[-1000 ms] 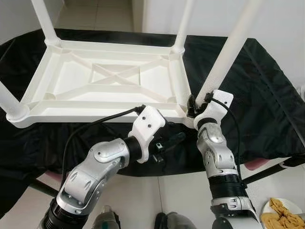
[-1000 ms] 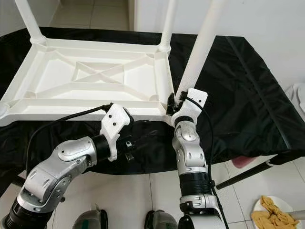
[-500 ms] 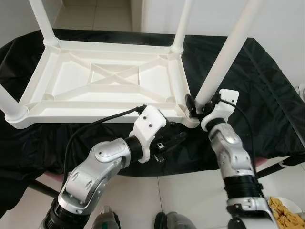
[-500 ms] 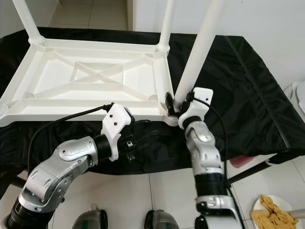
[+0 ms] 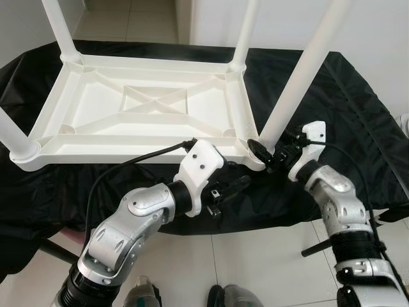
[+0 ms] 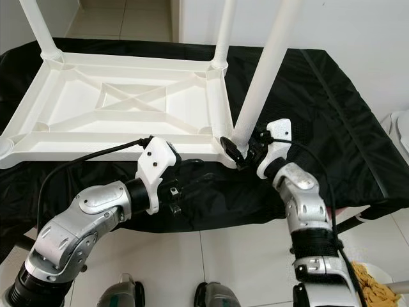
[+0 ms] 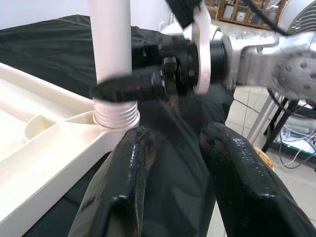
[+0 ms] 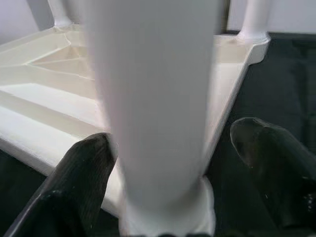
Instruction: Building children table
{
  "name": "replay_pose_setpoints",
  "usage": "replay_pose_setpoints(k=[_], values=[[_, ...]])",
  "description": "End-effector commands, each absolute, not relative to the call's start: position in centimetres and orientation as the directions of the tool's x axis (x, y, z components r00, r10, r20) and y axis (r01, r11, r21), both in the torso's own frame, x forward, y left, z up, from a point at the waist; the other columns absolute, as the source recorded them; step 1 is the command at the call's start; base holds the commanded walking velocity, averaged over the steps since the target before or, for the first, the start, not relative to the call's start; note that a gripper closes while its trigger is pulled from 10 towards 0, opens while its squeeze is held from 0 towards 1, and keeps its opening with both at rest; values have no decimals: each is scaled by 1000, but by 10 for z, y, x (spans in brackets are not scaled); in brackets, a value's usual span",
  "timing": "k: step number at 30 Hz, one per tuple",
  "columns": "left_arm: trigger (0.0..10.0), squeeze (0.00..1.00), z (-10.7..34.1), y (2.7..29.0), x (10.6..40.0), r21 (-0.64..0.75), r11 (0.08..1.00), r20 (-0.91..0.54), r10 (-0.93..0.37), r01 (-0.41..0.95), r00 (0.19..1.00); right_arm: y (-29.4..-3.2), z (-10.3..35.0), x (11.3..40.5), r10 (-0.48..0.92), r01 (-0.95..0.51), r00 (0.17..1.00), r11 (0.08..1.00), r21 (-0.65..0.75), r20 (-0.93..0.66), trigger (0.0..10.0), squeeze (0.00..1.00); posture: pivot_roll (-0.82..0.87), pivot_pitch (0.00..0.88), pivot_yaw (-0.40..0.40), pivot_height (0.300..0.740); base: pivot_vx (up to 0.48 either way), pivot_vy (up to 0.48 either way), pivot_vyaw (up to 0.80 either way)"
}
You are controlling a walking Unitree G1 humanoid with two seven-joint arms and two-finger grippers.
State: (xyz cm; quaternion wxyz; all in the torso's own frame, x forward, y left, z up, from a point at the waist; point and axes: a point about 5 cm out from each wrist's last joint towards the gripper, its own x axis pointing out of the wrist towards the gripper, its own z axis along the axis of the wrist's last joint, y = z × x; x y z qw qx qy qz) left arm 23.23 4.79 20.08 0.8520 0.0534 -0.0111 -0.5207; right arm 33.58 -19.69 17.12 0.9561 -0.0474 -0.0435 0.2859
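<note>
- The white table top point(image 5: 140, 109) lay upside down on the black cloth point(image 5: 358, 121), its legs pointing up.
- My right gripper point(image 5: 267, 152) sat at the near right corner, its fingers point(image 8: 81, 173) apart on either side of the base of the near right leg point(image 5: 300, 77); one finger touched the leg, the other stood clear.
- That leg stood in its socket with threads point(image 7: 116, 114) showing.
- My left gripper point(image 5: 231, 188) hung just beside the table's near edge over the cloth, fingers point(image 7: 123, 187) slightly apart, holding nothing.

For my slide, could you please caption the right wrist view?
Right gripper fingers straddle the white table leg above the upturned tabletop.
</note>
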Motion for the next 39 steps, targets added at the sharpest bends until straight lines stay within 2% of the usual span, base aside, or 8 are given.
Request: replay_pose_setpoints(k=[1, 20, 21, 22, 23, 33, 35, 39], values=[[10000, 0, 201, 48, 232, 99, 466, -38, -881, 879, 471, -199, 167, 335, 561, -554, 827, 825, -116, 43, 10000, 0, 59, 87, -55, 740, 0, 0, 0], [10000, 0, 202, 47, 232, 93, 459, -44, -885, 884, 464, -183, 158, 348, 679, -674, 732, 733, -87, 57, 10000, 0, 68, 98, -42, 740, 0, 0, 0], [10000, 0, 202, 47, 232, 93, 458, -44, -885, 884, 464, -182, 158, 349, 686, -680, 726, 727, -95, 51, 8824, 0, 67, 97, -44, 740, 0, 0, 0], [10000, 0, 202, 46, 232, 93, 458, -45, -885, 884, 463, -183, 158, 349, 690, -683, 723, 723, -106, 45, 3373, 0, 67, 98, -45, 740, 0, 0, 0], [10000, 0, 203, 46, 232, 93, 458, -45, -885, 884, 463, -184, 158, 349, 691, -684, 721, 721, -110, 43, 0, 0, 67, 99, -47, 740, 0, 0, 0], [10000, 0, 202, 44, 230, 86, 461, -38, -884, 883, 465, -198, 161, 347, 692, -682, 721, 717, -144, 36, 0, 0, 56, 101, -57, 740, 0, 0, 0], [10000, 0, 202, 44, 231, 83, 461, -36, -885, 884, 465, -202, 160, 344, 683, -672, 729, 725, -152, 33, 10000, 0, 54, 102, -60, 740, 0, 0, 0], [10000, 0, 202, 44, 230, 83, 461, -36, -885, 884, 465, -202, 160, 344, 683, -671, 730, 726, -151, 33, 10000, 0, 54, 102, -60, 740, 0, 0, 0]])
